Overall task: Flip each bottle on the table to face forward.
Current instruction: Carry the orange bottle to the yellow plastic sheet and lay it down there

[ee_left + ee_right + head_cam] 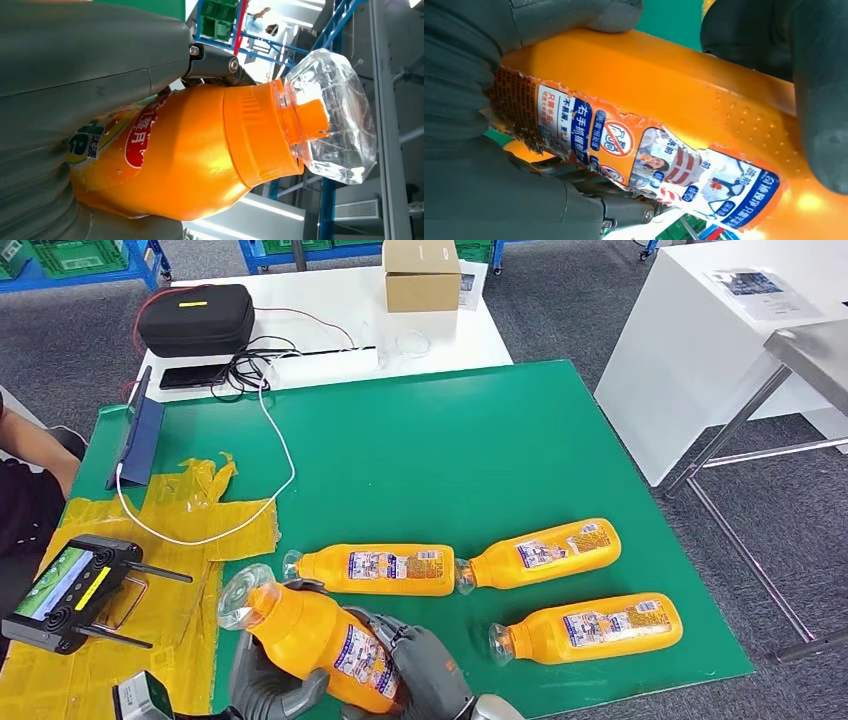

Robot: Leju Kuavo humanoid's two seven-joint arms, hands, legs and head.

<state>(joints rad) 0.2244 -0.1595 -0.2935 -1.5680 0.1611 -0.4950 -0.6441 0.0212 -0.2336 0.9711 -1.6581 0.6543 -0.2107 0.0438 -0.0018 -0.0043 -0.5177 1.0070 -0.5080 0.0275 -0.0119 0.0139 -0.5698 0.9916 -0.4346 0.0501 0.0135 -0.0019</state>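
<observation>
Head view, held bottle: an orange bottle (318,638) with a clear cap is lifted off the green surface (450,450) at the near edge, tilted, its cap end up and to the left, a printed label facing up.
Head view, left robot hand: the left robot hand (262,682) grips the upper body of the held bottle from the left side.
Head view, right robot hand: the right robot hand (425,665) wraps the base end of the same bottle from the right.
Head view, other bottles: three more orange bottles lie flat on the green surface, labels up, caps pointing left: one in the middle (378,569), one just right of it (545,554) with its cap beside the first one's base, and one nearer the front right (590,627).
Head view, surroundings: yellow plastic sheeting (170,570) covers the left of the surface, with a handheld controller (62,592) on it; a white cable (270,430) runs to a blue tablet stand (138,435); a black case (195,318) and a cardboard box (421,273) sit on the white table beyond.
Left wrist view: the left robot hand (80,60) closes around the held bottle (200,155), its clear cap (332,117) sticking out past the fingers.
Right wrist view: the right robot hand (469,95) holds the bottle (684,95), with dark fingers (819,95) across its orange body and the torn label (659,165) in plain sight.
</observation>
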